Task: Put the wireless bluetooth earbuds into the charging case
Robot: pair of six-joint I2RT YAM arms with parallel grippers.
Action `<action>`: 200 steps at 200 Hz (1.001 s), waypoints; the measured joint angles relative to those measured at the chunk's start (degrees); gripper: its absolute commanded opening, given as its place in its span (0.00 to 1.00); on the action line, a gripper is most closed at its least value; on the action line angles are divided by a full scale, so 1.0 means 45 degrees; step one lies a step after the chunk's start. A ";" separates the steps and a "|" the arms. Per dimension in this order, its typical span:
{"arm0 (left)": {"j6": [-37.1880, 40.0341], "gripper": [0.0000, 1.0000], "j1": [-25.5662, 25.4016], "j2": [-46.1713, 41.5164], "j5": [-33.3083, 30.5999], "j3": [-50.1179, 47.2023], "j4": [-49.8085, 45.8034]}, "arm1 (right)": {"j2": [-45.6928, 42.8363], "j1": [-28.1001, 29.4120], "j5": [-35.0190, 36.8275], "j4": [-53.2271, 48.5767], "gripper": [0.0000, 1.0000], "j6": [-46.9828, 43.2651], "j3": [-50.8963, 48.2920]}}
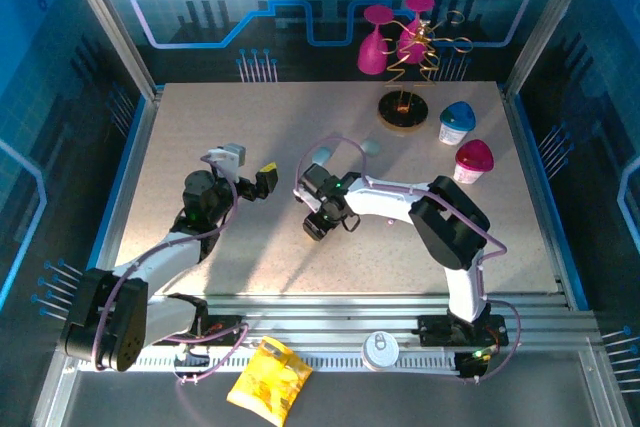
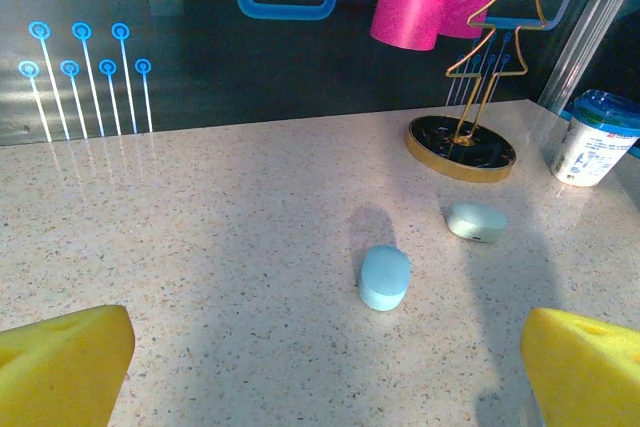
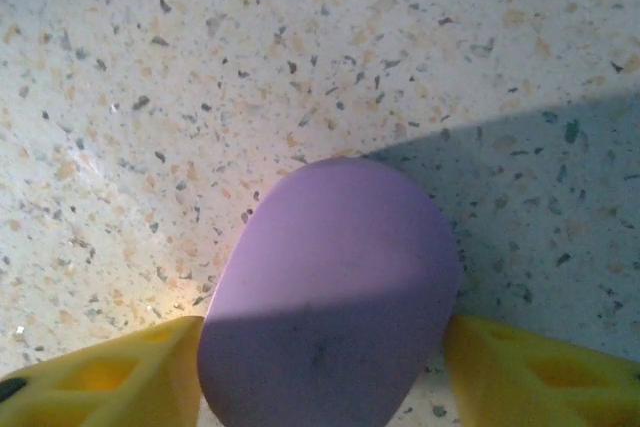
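1. A speckled beige stone-look table (image 1: 300,137) spreads out before me.
2. Behind it, a dark back wall (image 1: 200,57) carries blue circuit-line graphics.
3. 2 slanted silver posts (image 1: 110,17) frame the sides.
4. Bright patches and soft shadows cross the tabletop.

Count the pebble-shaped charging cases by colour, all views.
Pale blue case: 1
Whitish-grey case: 1
Purple case: 1
Total: 3
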 measured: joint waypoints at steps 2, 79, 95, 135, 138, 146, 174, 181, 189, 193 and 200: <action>0.0000 0.99 0.0000 0.0000 0.0000 0.0000 0.0000 | -0.0019 0.0015 0.0034 0.0073 0.70 0.0126 -0.0049; -0.0005 0.99 0.0000 0.0000 -0.0005 -0.0010 0.0005 | -0.0641 0.0753 0.1477 0.1865 0.52 0.3847 -0.1282; -0.0005 1.00 0.0000 0.0000 0.0000 -0.0024 0.0005 | -0.0641 0.0772 0.1564 0.1943 0.45 0.4061 -0.1287; -0.0010 0.99 0.0000 0.0000 0.0000 -0.0117 0.0005 | -0.0797 0.0772 0.1705 0.1967 0.27 0.3944 -0.1384; -0.0010 0.99 0.0000 0.0000 0.0000 -0.0121 0.0005 | -0.0845 0.0772 0.1710 0.1962 0.26 0.3891 -0.1428; -0.0010 0.99 0.0000 0.0000 0.0005 -0.0121 0.0015 | -0.0981 0.0772 0.1685 0.1982 0.24 0.3701 -0.1559; 0.0005 0.99 0.0005 0.0000 0.0311 -0.0121 0.0029 | -0.2016 0.0636 0.0957 0.2205 0.22 0.1953 -0.2375; 0.0015 0.99 0.0005 0.0000 0.0529 -0.0121 0.0034 | -0.2419 0.0525 0.0534 0.2220 0.22 0.1355 -0.2579; 0.0053 0.99 0.0005 0.0000 0.0996 -0.0117 0.0058 | -0.2914 0.0345 0.0005 0.2205 0.22 0.0729 -0.2783; 0.0102 0.99 0.0005 0.0000 0.1273 -0.0117 0.0058 | -0.3245 0.0199 -0.0345 0.2191 0.21 0.0296 -0.2890; 0.0160 0.99 0.0005 0.0000 0.1807 -0.0107 0.0053 | -0.3755 -0.0063 -0.0918 0.2098 0.20 -0.0257 -0.2997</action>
